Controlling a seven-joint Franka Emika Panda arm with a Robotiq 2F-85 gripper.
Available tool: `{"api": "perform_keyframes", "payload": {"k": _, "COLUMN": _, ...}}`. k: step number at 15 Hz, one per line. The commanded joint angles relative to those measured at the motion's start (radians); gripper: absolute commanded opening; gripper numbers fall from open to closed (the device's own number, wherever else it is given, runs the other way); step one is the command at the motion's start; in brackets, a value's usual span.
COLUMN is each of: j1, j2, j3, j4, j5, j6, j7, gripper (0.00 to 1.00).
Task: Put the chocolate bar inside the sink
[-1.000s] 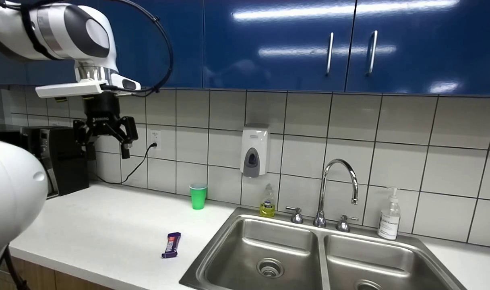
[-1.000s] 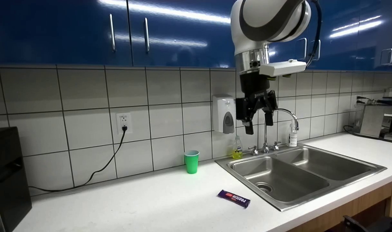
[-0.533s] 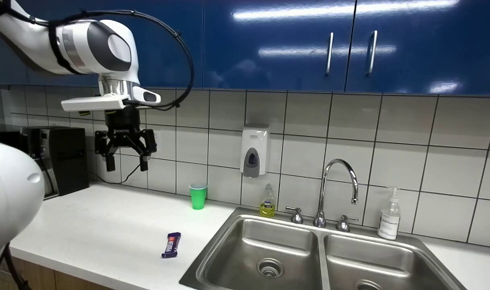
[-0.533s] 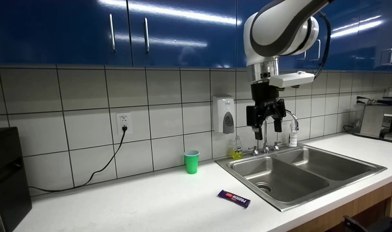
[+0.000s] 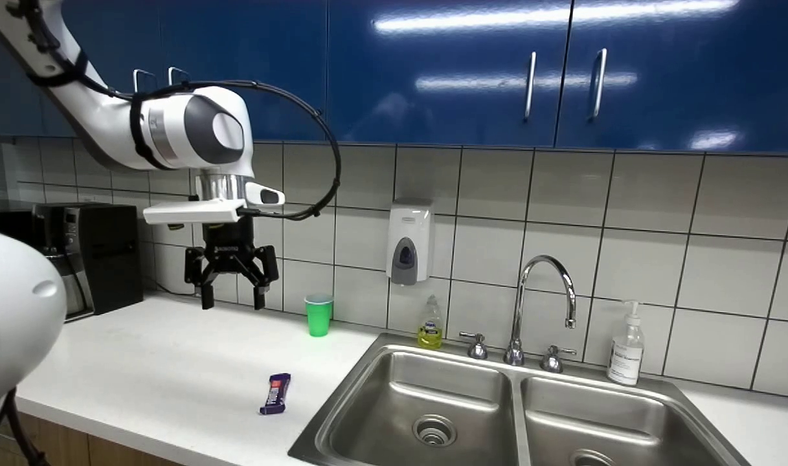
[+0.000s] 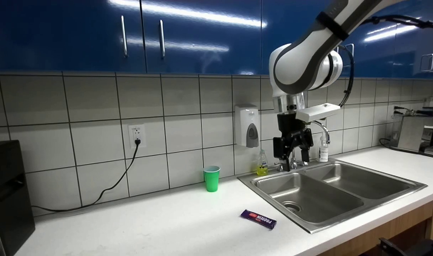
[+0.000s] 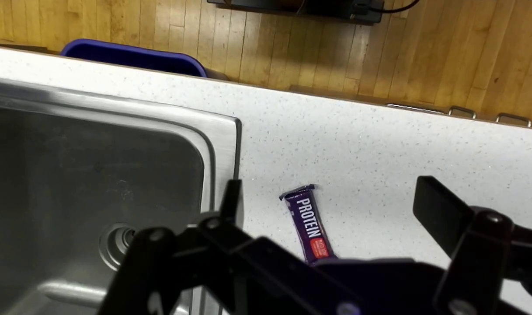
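"Where's the choc bar (image 7: 308,223)?"
"On the counter (image 7: 357,144), just beside the sink (image 7: 225,148). Gripper (image 5: 233,301) hangs above counter, fingers wide apart."
"Views differ?"
"Yep. Both ext. views show the whole bar; in wrist view, gripper covers one end. Purple bin (image 7: 132,57): wrist only. Green cup (image 6: 211,179): ext. only. Wall outlet (image 6: 137,133): in an ext. view."

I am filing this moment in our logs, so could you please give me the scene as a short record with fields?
To move: chocolate bar, purple, marked PROTEIN, flat on the white counter
Robot state: gripper open, above the counter, holding nothing
Destination: double-basin sink, beside the chocolate bar, not touching it
At sink's back: bottle of yellow liquid; pump bottle
Nearby: green cup, upright on the counter by the tiled wall
On wall: white dispenser
Status: chocolate bar not yet in the sink
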Motion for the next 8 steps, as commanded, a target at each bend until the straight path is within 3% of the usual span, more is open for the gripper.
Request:
{"api": "perform_keyframes", "payload": {"k": 1, "j1": -0.027, "j2": 0.164, "j3": 0.000, "j4": 0.038, "j5": -0.037, "j6": 0.116, "j7": -0.024, "gripper": 1.00}}
{"api": "perform_keyframes", "payload": {"k": 8, "j1": -0.040, "j2": 0.434, "j3": -0.008, "j4": 0.135, "j5": -0.090, "j6": 0.273, "j7": -0.012, "gripper": 1.00}}
